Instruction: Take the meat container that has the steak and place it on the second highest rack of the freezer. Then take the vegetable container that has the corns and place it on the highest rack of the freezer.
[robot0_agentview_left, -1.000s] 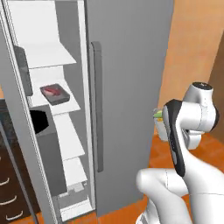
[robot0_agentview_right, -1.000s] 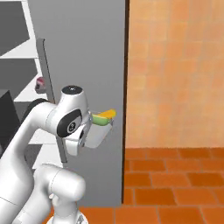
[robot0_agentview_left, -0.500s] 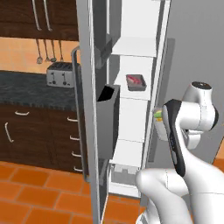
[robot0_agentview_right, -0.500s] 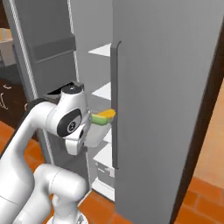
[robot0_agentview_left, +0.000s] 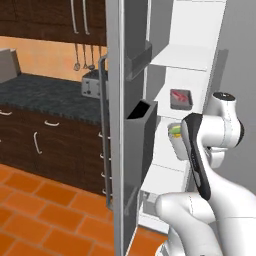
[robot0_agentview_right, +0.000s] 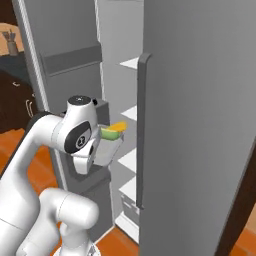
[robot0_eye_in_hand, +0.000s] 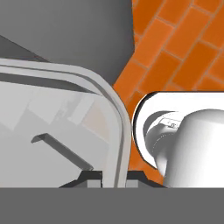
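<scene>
Left base view: the freezer (robot0_agentview_left: 150, 75) stands open, with the meat container (robot0_agentview_left: 181, 99) and its steak (robot0_agentview_left: 179, 95) on a white shelf. The vegetable container (robot0_agentview_right: 109, 147), carrying 2 corns (robot0_agentview_right: 112, 130), hangs just outside the shelves, its rim pinched in the narrowly closed gripper (robot0_eye_in_hand: 114, 176).

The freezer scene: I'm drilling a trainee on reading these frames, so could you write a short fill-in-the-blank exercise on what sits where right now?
1. The meat container rests on a white shelf inside the ____.
2. The steak lying in it is coloured ____.
3. The gripper has its jaws shut on the rim of the ____ container.
4. The corns in that container are one yellow and one ____.

Missing words: freezer; red; vegetable; green
</scene>
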